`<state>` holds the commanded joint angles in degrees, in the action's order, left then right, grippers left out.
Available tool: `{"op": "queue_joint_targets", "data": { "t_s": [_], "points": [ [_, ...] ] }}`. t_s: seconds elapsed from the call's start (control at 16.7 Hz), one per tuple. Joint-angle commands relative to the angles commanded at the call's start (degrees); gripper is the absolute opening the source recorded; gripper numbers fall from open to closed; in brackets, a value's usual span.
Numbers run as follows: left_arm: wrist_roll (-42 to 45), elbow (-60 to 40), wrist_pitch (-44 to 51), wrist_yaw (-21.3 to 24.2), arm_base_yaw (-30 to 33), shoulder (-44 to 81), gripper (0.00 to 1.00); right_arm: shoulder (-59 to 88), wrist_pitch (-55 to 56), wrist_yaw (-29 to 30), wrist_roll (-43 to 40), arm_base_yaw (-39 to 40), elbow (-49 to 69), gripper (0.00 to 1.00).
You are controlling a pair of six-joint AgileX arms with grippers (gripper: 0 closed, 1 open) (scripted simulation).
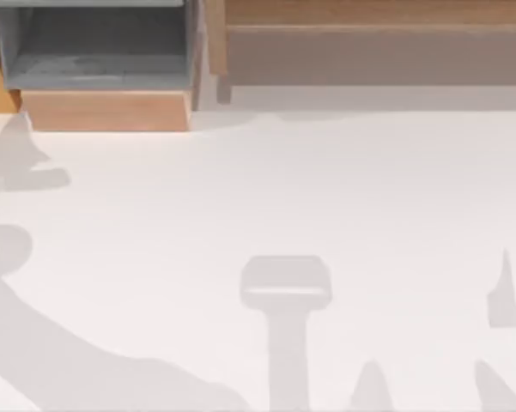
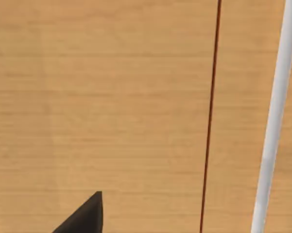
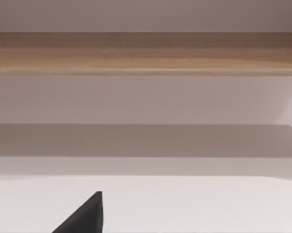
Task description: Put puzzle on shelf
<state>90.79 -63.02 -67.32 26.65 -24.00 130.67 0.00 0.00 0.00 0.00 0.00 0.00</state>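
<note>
Shelf (image 1: 378,51) sat at table (image 1: 326,189) far edge, right of grey-lined box (image 1: 103,51); board looked bare. Puzzle not located, so placement judged not done. Finger spacing on either arm: cannot tell.

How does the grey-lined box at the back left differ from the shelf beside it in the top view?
The grey-lined box sits at the table's back left; the shelf runs along the back right. The box has a grey interior behind a light wooden front; the shelf shows a brown board surface. The shelf is much longer than the box. Both are wooden and stand along the table's far edge.
</note>
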Motion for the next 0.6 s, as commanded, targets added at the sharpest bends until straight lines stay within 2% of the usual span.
{"op": "queue_joint_targets", "data": {
  "t_s": [0.3, 0.6],
  "points": [
    [-0.06, 0.03, 0.21, -0.15, 0.31, -0.05, 1.0, 0.0, 0.0, 0.0, 0.0, 0.0, 0.0, 1.0],
    [-0.03, -5.16, 2.73, -1.16, 1.19, 2.39, 1.0, 0.0, 0.0, 0.0, 0.0, 0.0, 0.0, 1.0]
  ]
}}
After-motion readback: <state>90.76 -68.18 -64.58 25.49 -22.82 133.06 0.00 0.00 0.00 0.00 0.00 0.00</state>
